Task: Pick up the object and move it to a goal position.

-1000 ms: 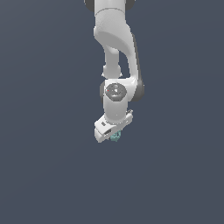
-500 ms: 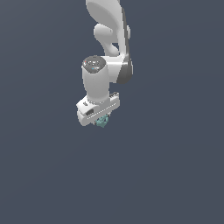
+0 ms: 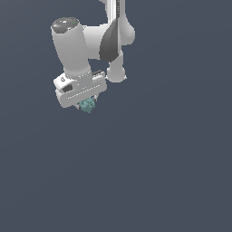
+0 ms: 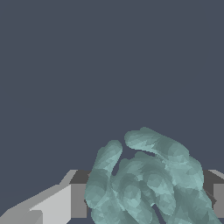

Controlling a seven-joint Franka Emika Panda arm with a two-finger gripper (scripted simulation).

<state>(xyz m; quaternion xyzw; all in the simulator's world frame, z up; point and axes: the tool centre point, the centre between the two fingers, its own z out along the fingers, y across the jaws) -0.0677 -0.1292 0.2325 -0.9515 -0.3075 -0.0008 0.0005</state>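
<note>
Against a plain dark grey backdrop, the lump is apparently pinched in the closed gripper and should be carried smoothly, the grip kept firm.

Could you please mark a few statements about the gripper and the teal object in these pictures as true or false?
1. The teal object sits at the tip of the gripper. True.
2. The object is smooth and cube-shaped. False: in the wrist view it is knobbly and rounded.
3. The gripper hangs in the upper part of the exterior view, toward that view's left. True.
4. The object lies alone on the surface, far from the gripper. False: it is held between the fingers.
5. The object is bright red. False: it is teal-green.
</note>
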